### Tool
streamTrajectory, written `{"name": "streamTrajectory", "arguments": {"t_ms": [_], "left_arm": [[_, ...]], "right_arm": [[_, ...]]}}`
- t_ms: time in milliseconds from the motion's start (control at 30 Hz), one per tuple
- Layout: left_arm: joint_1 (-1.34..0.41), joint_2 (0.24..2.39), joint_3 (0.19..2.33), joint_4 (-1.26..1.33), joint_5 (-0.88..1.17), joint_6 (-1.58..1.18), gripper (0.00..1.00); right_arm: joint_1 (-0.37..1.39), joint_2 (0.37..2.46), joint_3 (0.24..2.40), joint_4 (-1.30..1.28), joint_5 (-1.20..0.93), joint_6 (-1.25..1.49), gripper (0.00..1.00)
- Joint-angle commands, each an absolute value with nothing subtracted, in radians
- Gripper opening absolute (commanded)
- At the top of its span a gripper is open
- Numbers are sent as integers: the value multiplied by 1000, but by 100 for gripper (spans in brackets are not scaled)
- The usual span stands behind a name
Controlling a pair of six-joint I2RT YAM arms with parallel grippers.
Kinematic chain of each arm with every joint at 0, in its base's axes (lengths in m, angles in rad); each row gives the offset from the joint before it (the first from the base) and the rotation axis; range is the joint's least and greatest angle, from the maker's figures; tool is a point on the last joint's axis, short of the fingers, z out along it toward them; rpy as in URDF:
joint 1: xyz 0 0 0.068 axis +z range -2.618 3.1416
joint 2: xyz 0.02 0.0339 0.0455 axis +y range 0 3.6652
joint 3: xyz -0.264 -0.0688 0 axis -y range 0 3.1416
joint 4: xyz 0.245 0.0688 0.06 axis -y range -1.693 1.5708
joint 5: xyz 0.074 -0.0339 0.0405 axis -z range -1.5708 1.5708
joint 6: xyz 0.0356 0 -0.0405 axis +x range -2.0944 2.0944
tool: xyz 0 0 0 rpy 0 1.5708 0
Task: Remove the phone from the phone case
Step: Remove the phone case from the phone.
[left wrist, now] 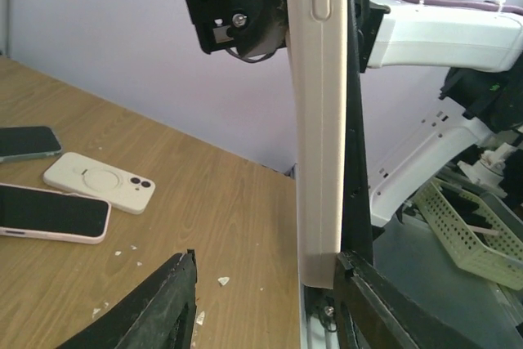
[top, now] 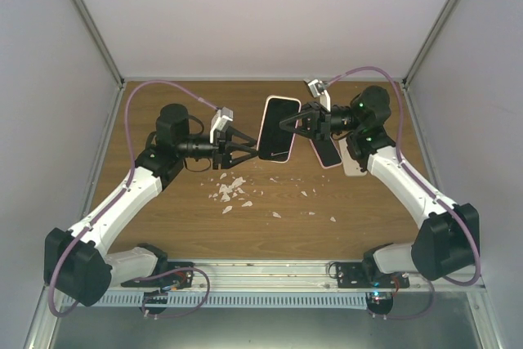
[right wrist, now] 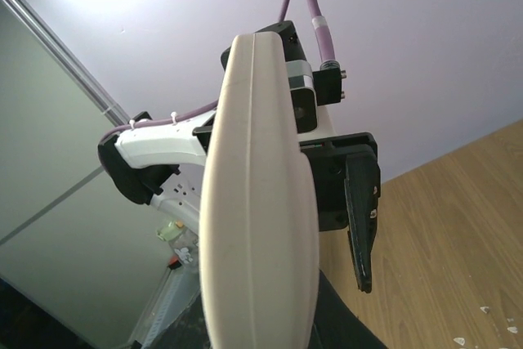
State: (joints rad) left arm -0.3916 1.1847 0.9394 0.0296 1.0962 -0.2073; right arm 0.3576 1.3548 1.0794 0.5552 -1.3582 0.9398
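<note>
- Right tool [top: 294,124]: clamped tight on the phone [top: 278,131], gripping it at its right edge and holding it upright in the air above the middle of the worktop [top: 270,239].
- Left tool [top: 254,149]: jaws partly spread and straddling the phone's left end. In the left wrist view one finger [left wrist: 167,308] stands clear of the case [left wrist: 319,120], and the other sits right at its far side.
- Phone: dark screen facing the overhead camera, still seated in the pale case, whose rim shows all round it.
- Case: cream-white with a long side button. It fills the foreground of the right wrist view.
- Spare phone [left wrist: 53,212]: pink-rimmed, lying flat and screen up, below the right tool.
- Loose white cover [left wrist: 100,182]: lying back up just beside the spare phone.
- Third handset [left wrist: 29,143]: dark, partly cut off by the frame edge.
- White chips [top: 231,190]: scattered on the wood below the two tools.
- Worktop: brown wood grain, with a metal rail [top: 270,271] along its near edge.
- Room: plain pale lilac walls [top: 261,14] on three sides, with grey frame posts [top: 86,18] at the corners.
- Mesh basket [left wrist: 466,234]: pale green, off the worktop's edge.
</note>
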Motion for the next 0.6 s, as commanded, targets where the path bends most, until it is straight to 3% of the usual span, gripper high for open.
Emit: {"name": "streamTrajectory", "arguments": {"t_ms": [0, 367, 567], "left_arm": [[-361, 1221, 925, -17, 832, -180, 45], [-350, 1249, 958, -29, 771, -186, 43], [-349, 1253, 1001, -3, 829, -209, 43]], "right_arm": [[390, 1315, 1070, 727, -1437, 1077, 0], [452, 1326, 1061, 736, -1464, 1065, 0], [498, 1333, 1100, 458, -1477, 821, 0]]}}
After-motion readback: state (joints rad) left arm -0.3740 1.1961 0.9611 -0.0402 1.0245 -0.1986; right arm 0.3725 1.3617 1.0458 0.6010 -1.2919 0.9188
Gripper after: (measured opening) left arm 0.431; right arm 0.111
